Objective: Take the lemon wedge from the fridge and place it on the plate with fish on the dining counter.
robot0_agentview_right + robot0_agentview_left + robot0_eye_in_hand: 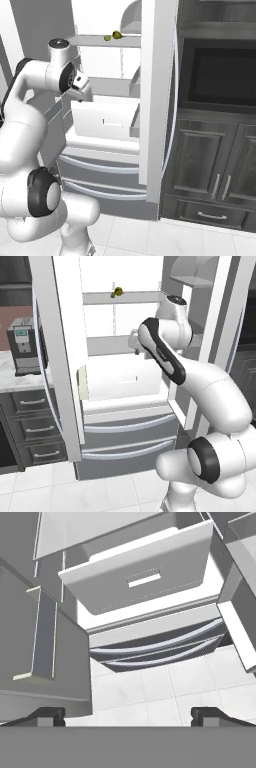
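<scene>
Lemon wedge [113, 295]: tiny yellow-green piece on the upper fridge [125, 381] shelf [130, 298], just beside a small round yellow-and-dark fruit [119, 291]. I judge it light, soft, wet-slick, easily crushed; best pinched gently across its flat cut faces. My fingers [128, 714] are spread wide, empty, well below that shelf, pointing down past the white inner drawer [140, 574] toward the floor [150, 692].

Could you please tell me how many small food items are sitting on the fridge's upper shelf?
2, side by side on the upper shelf: a yellow-green lemon wedge and a round yellow-and-dark fruit. More may be hidden behind the doors.
</scene>
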